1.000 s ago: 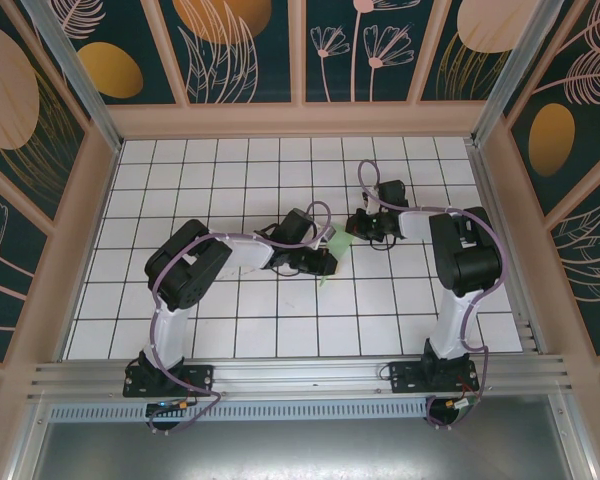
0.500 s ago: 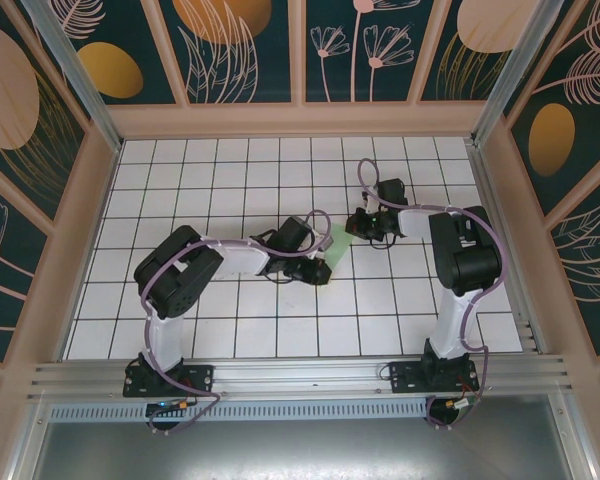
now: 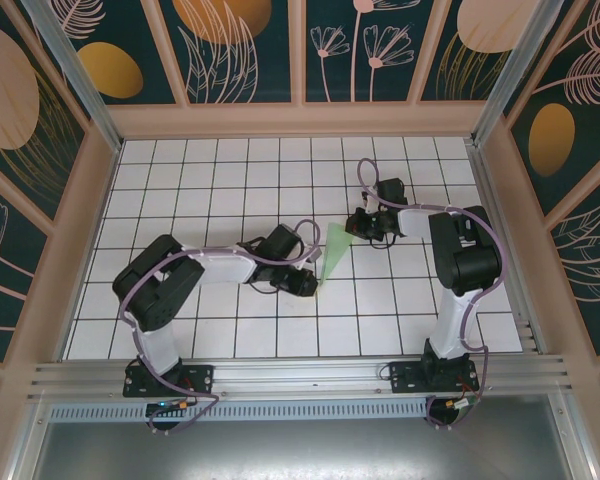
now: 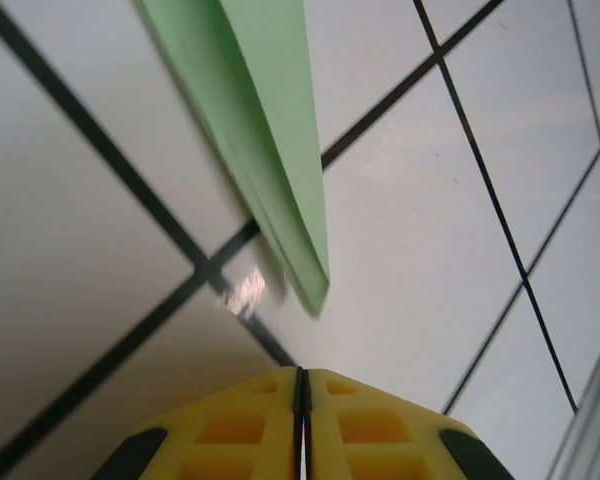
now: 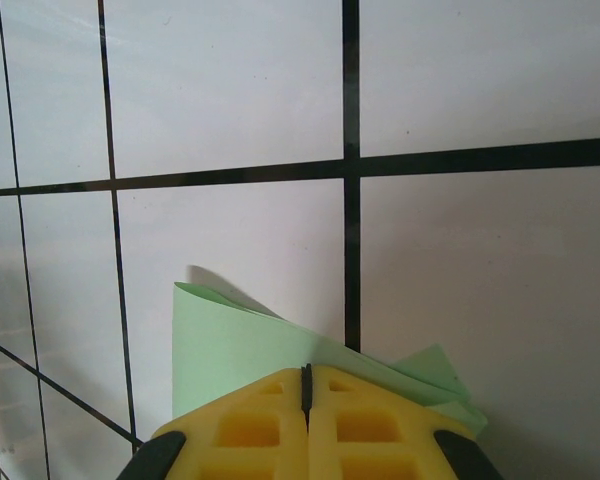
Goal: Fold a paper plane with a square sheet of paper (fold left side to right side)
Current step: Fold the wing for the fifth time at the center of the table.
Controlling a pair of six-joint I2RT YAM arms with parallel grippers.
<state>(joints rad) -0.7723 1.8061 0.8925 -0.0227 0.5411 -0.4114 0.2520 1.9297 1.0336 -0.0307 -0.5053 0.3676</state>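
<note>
The square sheet of paper (image 3: pixel 332 256) lies on the white grid table (image 3: pixel 180 180), folded into a slim, pale-green, pointed paper plane shape. Its wide end is far and its point is near. My left gripper (image 3: pixel 307 284) is nearly shut and empty, low over the table just off the pointed tip. In the left wrist view the tip (image 4: pixel 310 280) lies a little ahead of the nearly shut left gripper (image 4: pixel 302 372). My right gripper (image 3: pixel 355 226) is shut, with its tips on the wide end. In the right wrist view the green paper (image 5: pixel 230 345) spreads out from under the right gripper (image 5: pixel 306 370).
Wooden walls with dark floral panels (image 3: pixel 240 50) enclose the table on three sides. An aluminium rail (image 3: pixel 300 375) runs along the near edge, carrying both arm bases. Open tiles lie on the left and at the near right.
My left gripper has slid along the folded paper toward its near tip and come off it, leaving the green shape uncovered. The left arm has drawn back toward its base. The right arm has stayed put.
</note>
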